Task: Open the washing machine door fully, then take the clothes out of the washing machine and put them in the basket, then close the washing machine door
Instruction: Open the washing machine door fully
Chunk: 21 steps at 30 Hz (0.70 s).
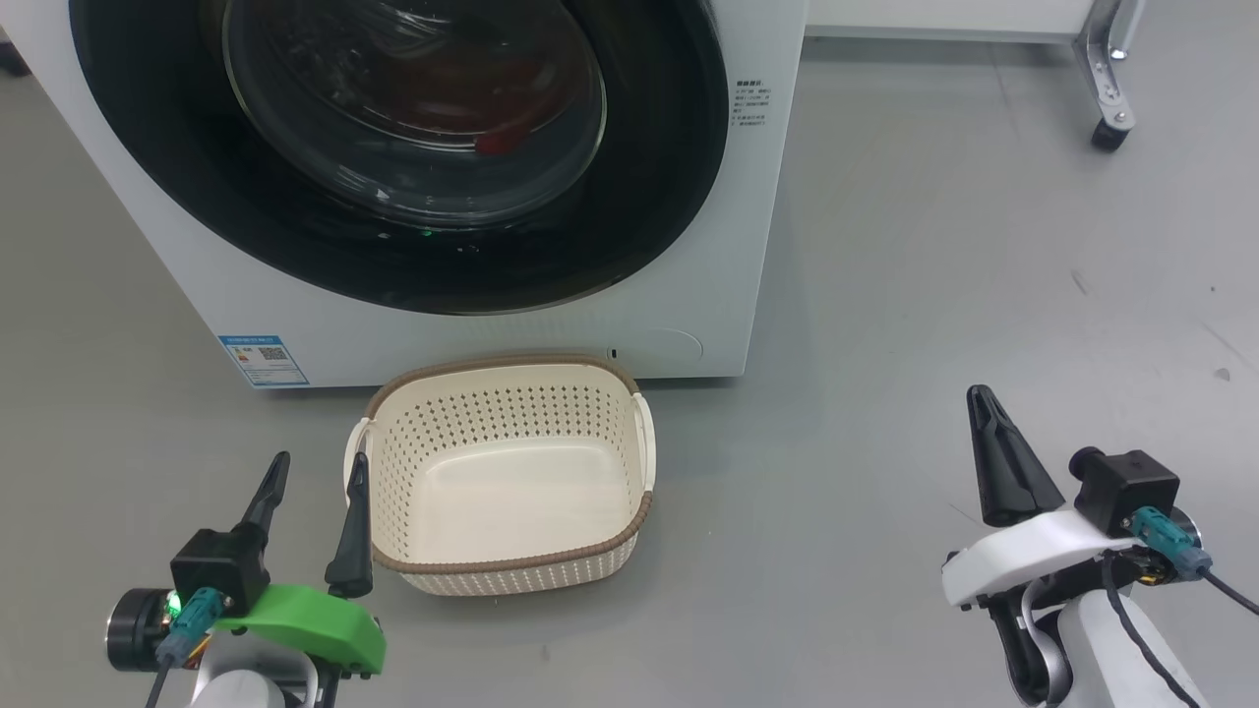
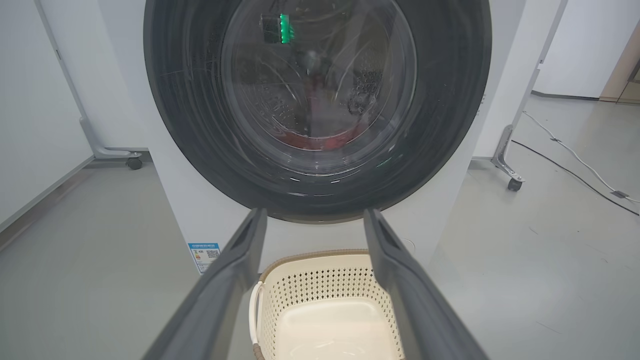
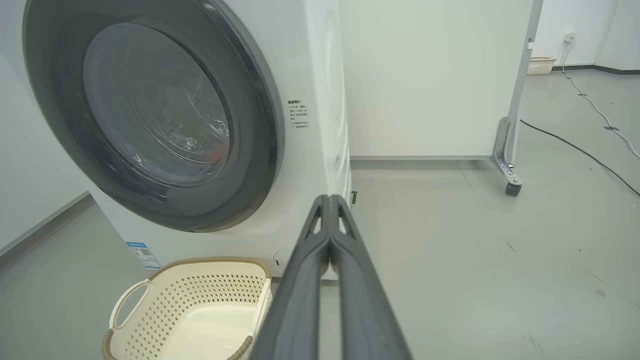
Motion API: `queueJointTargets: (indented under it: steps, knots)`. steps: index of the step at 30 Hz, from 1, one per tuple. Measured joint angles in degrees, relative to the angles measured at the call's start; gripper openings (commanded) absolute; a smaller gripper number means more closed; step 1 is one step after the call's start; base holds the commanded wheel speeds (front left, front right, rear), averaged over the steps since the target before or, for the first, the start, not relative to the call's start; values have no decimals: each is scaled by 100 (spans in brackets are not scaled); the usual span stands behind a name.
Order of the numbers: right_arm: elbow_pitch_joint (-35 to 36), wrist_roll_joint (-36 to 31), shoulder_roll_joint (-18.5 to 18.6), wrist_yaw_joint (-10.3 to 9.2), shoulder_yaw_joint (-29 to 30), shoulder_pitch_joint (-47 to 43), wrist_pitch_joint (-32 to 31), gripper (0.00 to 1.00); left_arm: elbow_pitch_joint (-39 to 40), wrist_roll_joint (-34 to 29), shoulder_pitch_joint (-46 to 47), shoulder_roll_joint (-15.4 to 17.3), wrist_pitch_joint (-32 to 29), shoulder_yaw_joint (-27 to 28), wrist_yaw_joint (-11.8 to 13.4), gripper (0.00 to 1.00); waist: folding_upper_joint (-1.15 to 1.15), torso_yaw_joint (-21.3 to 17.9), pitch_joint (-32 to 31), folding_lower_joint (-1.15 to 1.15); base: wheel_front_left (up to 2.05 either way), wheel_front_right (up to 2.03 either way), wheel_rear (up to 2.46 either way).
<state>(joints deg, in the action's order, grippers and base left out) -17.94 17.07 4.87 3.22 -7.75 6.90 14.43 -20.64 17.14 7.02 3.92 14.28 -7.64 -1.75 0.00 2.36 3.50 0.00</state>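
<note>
The washing machine (image 1: 689, 295) stands at my eleven o'clock, with the washing machine door (image 1: 639, 197) flat on its front, facing me. The clothes (image 1: 507, 138) lie inside, behind the door. The basket (image 1: 492, 418) sits on the floor (image 1: 934, 295) just before the machine's base, at twelve o'clock. My left gripper (image 1: 321, 459) is just beside the basket's nine o'clock side, and my right gripper (image 1: 984, 413) is well apart at its three o'clock. A castor leg (image 1: 1109, 98) stands at my two o'clock.
</note>
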Motion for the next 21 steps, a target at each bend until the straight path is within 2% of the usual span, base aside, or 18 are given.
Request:
queueJointTargets:
  steps: [5,10,21]
  knots:
    - [-78,610,-102,229,74,240,0,0,121,-49,135,-7,1,-2,-7,100,0,37,206,0,0,0,0]
    - [-171,1788,-178,376,240,649,-271,0,256,-68,309,-35,1,-1,-16,100,0,85,466,0,0,0,0]
    - [-243,4858,-208,376,686,1984,-1812,0,582,-103,800,-90,16,-43,-87,100,0,238,1177,0,0,0,0]
